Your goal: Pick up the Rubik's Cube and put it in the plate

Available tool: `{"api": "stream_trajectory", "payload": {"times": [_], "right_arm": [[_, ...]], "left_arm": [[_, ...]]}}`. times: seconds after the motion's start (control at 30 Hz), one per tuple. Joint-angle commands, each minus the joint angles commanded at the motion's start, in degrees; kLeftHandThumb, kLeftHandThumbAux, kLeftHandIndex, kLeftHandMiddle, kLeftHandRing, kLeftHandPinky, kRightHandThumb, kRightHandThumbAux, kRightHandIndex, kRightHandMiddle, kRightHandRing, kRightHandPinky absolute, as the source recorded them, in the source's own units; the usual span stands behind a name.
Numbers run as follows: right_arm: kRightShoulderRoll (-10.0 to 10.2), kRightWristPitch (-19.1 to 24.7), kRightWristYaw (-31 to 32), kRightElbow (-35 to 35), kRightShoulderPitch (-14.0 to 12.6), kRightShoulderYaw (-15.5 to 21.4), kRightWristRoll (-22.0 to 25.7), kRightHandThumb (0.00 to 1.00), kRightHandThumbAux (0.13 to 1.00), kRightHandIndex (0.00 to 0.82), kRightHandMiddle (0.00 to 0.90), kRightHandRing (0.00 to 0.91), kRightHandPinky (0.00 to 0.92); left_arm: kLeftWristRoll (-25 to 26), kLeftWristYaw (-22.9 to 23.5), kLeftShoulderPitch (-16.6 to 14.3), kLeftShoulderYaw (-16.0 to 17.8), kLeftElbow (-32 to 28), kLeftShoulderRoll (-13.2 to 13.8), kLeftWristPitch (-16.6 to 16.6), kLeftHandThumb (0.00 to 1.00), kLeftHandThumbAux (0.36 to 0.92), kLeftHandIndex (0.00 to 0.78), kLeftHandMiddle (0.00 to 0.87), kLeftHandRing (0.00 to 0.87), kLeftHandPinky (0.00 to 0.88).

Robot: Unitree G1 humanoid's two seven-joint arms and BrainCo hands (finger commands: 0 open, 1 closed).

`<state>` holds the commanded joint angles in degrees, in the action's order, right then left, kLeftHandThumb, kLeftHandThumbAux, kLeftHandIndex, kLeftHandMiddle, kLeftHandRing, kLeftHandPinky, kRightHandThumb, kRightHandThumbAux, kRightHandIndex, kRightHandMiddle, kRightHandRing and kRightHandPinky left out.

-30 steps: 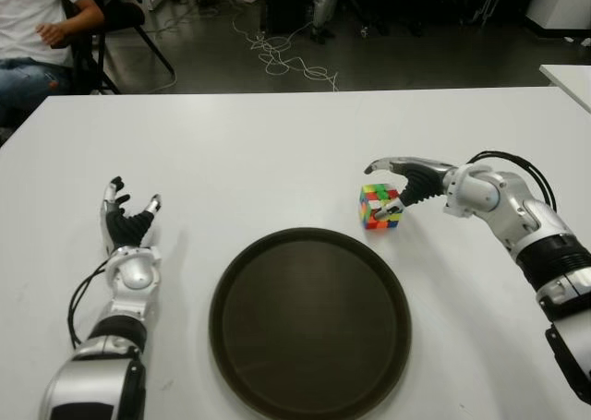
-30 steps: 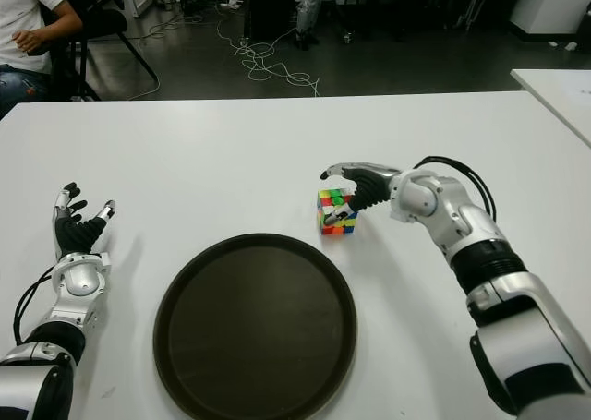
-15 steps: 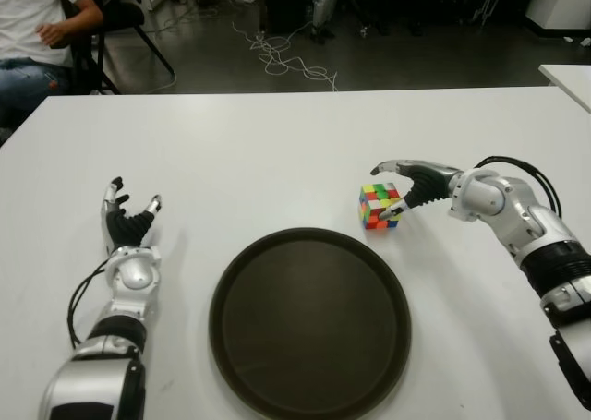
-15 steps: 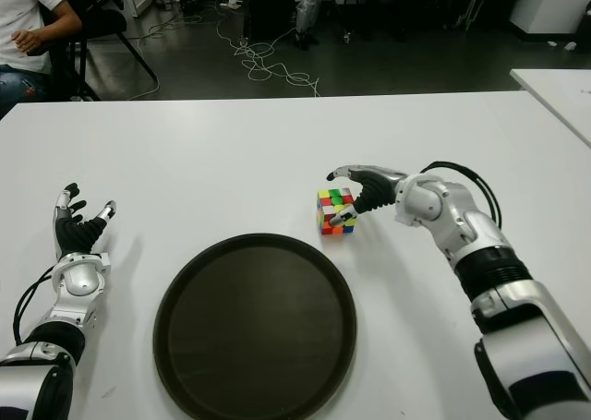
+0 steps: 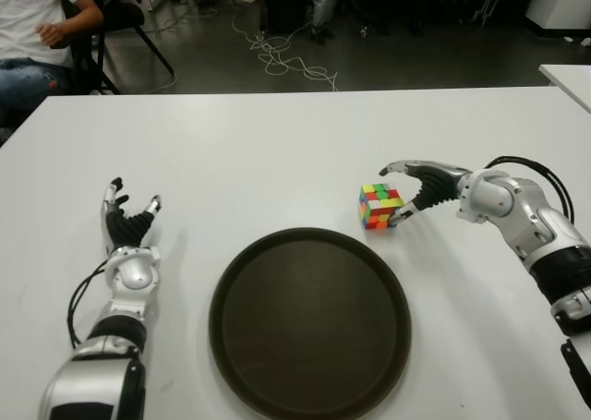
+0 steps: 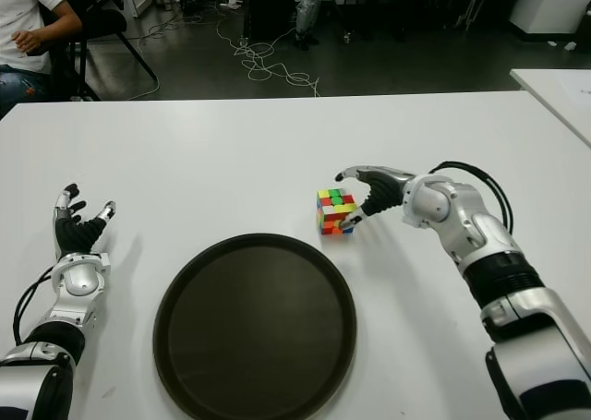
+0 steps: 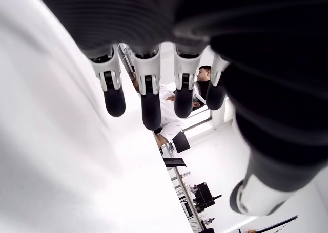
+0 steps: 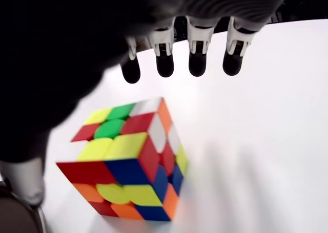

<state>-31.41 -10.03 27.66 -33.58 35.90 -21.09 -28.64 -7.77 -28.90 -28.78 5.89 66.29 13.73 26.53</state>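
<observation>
White bench (image 5: 277,152): my right robot hand (image 5: 417,185), fingers spread, cups the Rubik's Cube (image 5: 379,205) beside the plate (image 5: 309,320); left robot hand (image 5: 127,228) idle, open.

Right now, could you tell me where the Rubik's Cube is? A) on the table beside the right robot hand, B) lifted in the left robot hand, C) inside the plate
A: the Rubik's Cube sits on the white table, beyond the plate, with the right robot hand open around it.

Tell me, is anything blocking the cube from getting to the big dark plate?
Nothing visible is. The Rubik's Cube sits on the white table just beyond the plate's rim, with bare table between them. The right hand is open beside the cube.
</observation>
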Motion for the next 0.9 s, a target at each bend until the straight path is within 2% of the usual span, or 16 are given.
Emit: {"api": "stream_trajectory", "payload": {"times": [0.23,0.57,0.7,0.77,0.9], "right_arm": [[0.08,-0.50,0.15,-0.35,-0.14,0.52,0.85,0.000,0.619,0.000,0.000,0.000,0.094],[0.00,0.10,0.17,-0.09,-0.33,0.57,0.30,0.000,0.615,0.000,0.000,0.000,0.059],[-0.11,0.49,0.75,-0.11,-0.15,0.31,-0.02,0.000,0.616,0.000,0.000,0.005,0.171],[-0.09,0.71,0.89,-0.06,-0.13,0.32,-0.06,0.000,0.619,0.000,0.000,0.023,0.256],[-0.06,0.44,0.88,-0.20,-0.09,0.59,0.28,0.000,0.623,0.000,0.000,0.027,0.253]], "left_arm": [[-0.32,-0.85,0.07,-0.10,0.06,-0.06,1.01,0.402,0.715,0.095,0.142,0.148,0.158],[0.10,-0.58,-0.20,0.26,0.42,-0.12,0.32,0.392,0.709,0.093,0.149,0.162,0.180],[-0.39,-0.88,-0.31,-0.06,0.52,0.07,-0.20,0.410,0.707,0.096,0.153,0.172,0.214],[-0.60,-0.98,-0.30,-0.22,0.48,0.11,-0.27,0.429,0.705,0.099,0.158,0.179,0.224],[-0.65,-1.03,-0.25,-0.26,0.28,-0.03,0.06,0.443,0.709,0.106,0.160,0.178,0.195]]}}
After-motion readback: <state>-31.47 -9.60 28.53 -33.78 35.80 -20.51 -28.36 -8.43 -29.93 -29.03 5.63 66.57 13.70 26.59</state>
